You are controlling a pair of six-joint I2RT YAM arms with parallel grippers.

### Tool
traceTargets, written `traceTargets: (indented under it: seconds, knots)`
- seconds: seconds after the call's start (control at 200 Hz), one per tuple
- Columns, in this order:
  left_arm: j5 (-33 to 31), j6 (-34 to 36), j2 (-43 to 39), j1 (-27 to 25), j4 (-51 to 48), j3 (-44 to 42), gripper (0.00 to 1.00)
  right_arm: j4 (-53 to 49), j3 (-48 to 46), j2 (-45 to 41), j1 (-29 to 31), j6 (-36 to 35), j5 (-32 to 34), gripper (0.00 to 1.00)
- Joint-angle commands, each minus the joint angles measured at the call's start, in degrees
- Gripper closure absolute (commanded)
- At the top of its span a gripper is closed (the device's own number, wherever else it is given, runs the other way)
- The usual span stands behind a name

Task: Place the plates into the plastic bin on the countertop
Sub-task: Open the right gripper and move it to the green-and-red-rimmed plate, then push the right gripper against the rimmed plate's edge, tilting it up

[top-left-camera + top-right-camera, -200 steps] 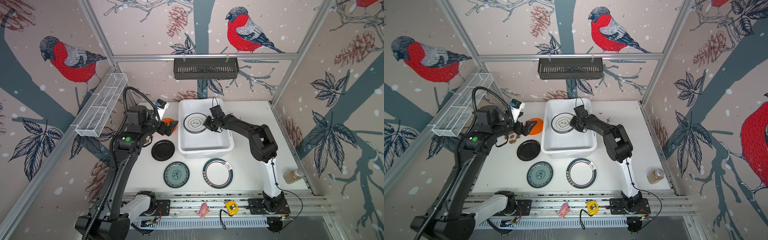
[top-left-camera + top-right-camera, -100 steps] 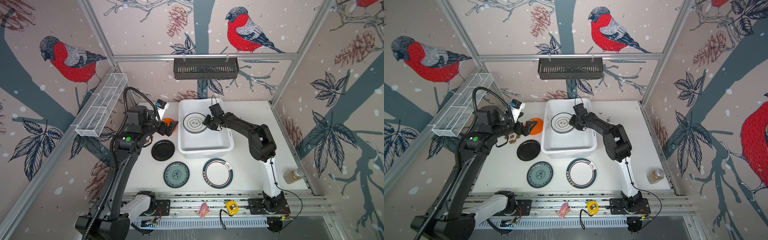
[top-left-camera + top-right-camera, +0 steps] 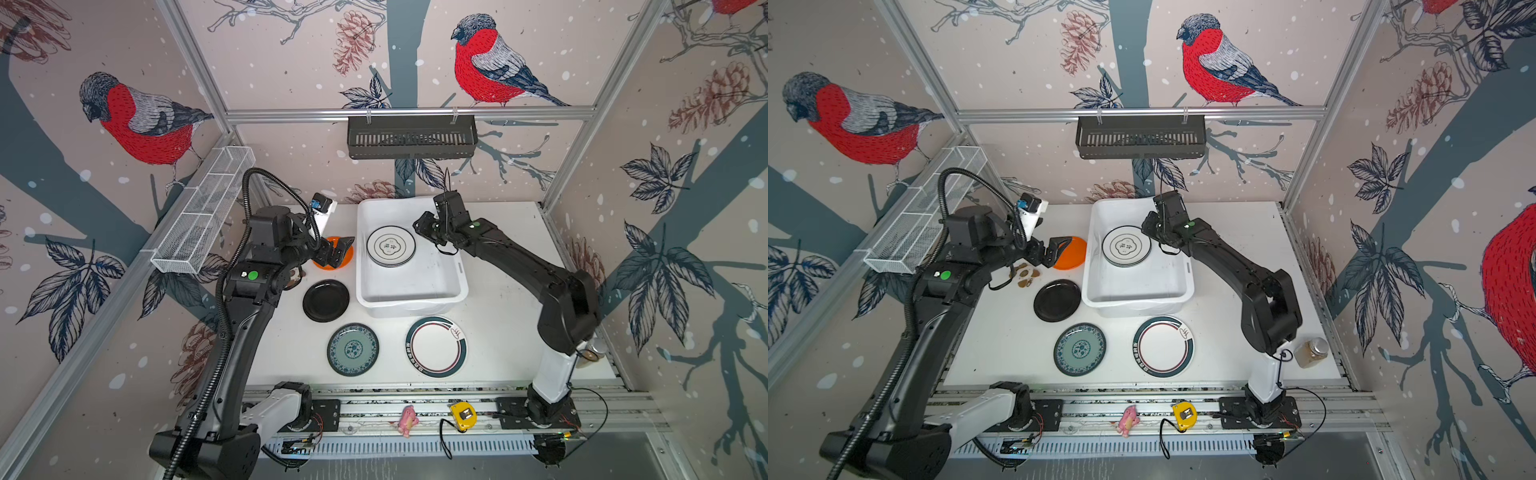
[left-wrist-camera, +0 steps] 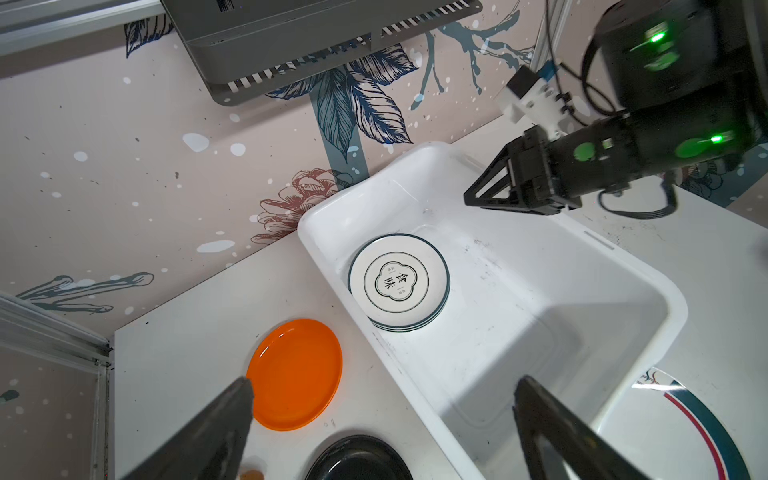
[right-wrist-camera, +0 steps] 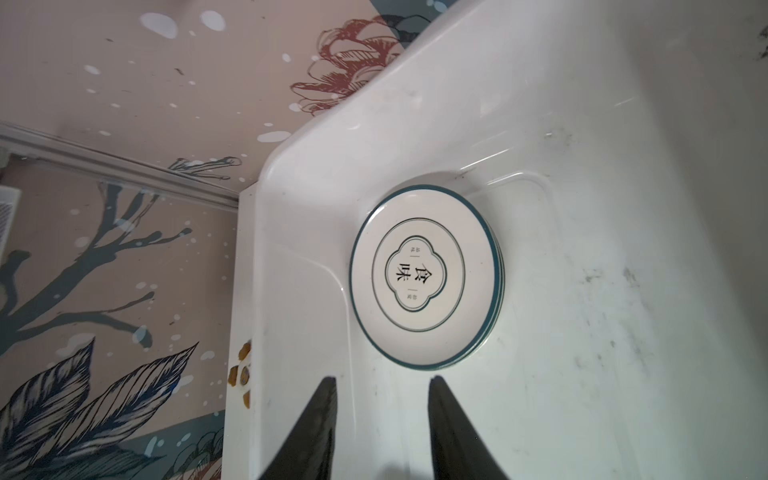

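White speckled surface [image 3: 507,332] has the plastic bin [image 3: 415,309] sitting back-middle. Left of the bin there's the orange plate [image 3: 1073,253], with the black plate [image 3: 326,300] just in front of it. Up front, the teal floral plate [image 3: 353,349] and the white banded plate [image 3: 436,347] sit side by side. There's a small jar [image 3: 1311,352] at the front right corner and some brown bits [image 3: 1026,276] far left.

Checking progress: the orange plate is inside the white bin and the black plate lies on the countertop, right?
No: the left wrist view shows the orange plate on the countertop beside the white bin, not inside. The black plate part holds.
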Motion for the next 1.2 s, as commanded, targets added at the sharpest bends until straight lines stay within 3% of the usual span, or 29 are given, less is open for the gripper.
traceTargets:
  seconds: [0.0,0.225,0.445,0.775,0.915,1.196]
  knots:
    - [2.2,2.6,0.7,0.0,-2.0,1.2,0.03,5.8,-7.1,-8.8,1.2,-4.3,1.6,0.61]
    - [4.0,3.4,1.8,0.0,-3.6,0.5,0.03,8.0,-30.4,-35.7,2.0,-5.9,5.2,0.61]
    - [6.0,3.1,3.1,0.0,-1.7,2.7,0.04,-0.3,-43.9,-55.4,1.8,-4.8,5.0,0.59]
    - [9.7,1.1,4.2,-0.1,-1.7,1.7,0.03,-8.7,-60.1,-68.7,1.8,7.4,-1.2,0.58]
    - [15.8,5.2,3.4,-0.1,-4.9,1.6,0.03,-11.9,-64.7,-73.3,1.8,11.1,-0.7,0.58]
    - [20.8,4.4,4.3,-0.1,-4.2,1.2,0.03,-6.8,-75.7,-76.0,1.9,16.7,-5.1,0.59]
